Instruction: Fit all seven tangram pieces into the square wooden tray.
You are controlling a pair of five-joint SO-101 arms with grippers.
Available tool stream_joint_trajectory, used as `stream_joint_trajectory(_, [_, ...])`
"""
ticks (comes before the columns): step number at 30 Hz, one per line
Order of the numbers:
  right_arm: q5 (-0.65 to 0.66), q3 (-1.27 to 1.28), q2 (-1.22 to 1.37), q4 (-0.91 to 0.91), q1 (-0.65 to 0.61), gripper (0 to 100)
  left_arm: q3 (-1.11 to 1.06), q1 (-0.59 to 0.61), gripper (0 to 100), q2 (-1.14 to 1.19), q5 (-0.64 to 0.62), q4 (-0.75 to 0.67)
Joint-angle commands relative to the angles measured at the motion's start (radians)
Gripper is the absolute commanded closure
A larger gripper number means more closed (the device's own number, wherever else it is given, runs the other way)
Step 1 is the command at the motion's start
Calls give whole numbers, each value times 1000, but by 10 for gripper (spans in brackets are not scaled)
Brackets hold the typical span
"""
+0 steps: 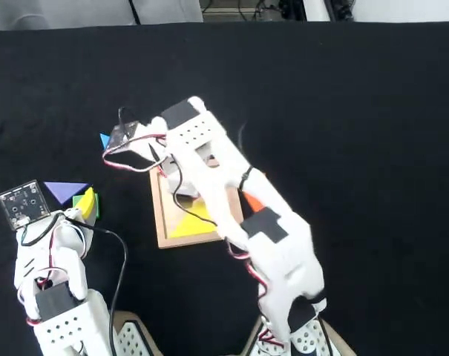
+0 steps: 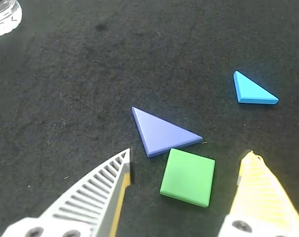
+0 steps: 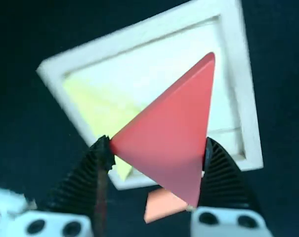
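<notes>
1. My right gripper point(image 3: 156, 145) is closed partway on the red triangle point(image 3: 171, 133), one finger on each side of it. I hold it over the square wooden tray point(image 3: 240, 98).
2. The yellow triangle point(image 3: 100, 103) already lies in the tray. To do this step well, I should turn the red piece until a short edge runs along the yellow one, lower it flat, and only then let go.
3. The orange piece point(image 3: 161, 205) lies outside the tray, just beside its rim; I should not knock it.
4. My left gripper point(image 2: 188, 154) is wide open and empty, above the green square point(image 2: 188, 177). The purple triangle point(image 2: 161, 134) sits just beside the square, and the blue triangle point(image 2: 252, 91) lies apart.
5. From above, my right arm covers much of the tray, so I cannot tell how much room is left. I also cannot judge how high the red piece hangs.
</notes>
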State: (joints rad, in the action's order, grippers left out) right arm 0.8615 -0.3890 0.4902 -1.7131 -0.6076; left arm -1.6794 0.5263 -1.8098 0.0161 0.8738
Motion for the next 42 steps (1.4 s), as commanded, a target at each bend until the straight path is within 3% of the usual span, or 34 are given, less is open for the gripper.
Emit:
stream_joint_trajectory(1, [187,-39,-122,-48,5,871,-15,-13,662,-12,0,-18])
stream_joint_trajectory(7, [517,12,-156,-48,-20,880,-15,-10,662,-12,0,-18])
stream_joint_trajectory(10, [703,62,-159,-48,-25,966,-15,-5,662,-12,0,-18])
stream_joint_trajectory(14, [799,136,-154,-44,-23,947,-16,-12,662,-12,0,-18])
stream_joint_trajectory(20, [801,177,-160,41,-52,917,-16,-13,662,-12,0,-20])
stream_joint_trajectory(25, [792,56,-188,-49,18,917,-16,-13,662,-12,0,-20])
stream_joint_trajectory(31, [540,33,-421,-54,130,917,-16,-13,662,-12,0,-20])
stream_joint_trajectory(38, [443,561,-966,-17,98,917,-16,-13,662,-12,0,-18])
stream_joint_trajectory(42, [354,997,-1187,196,114,914,-16,-13,662,-12,0,-18])
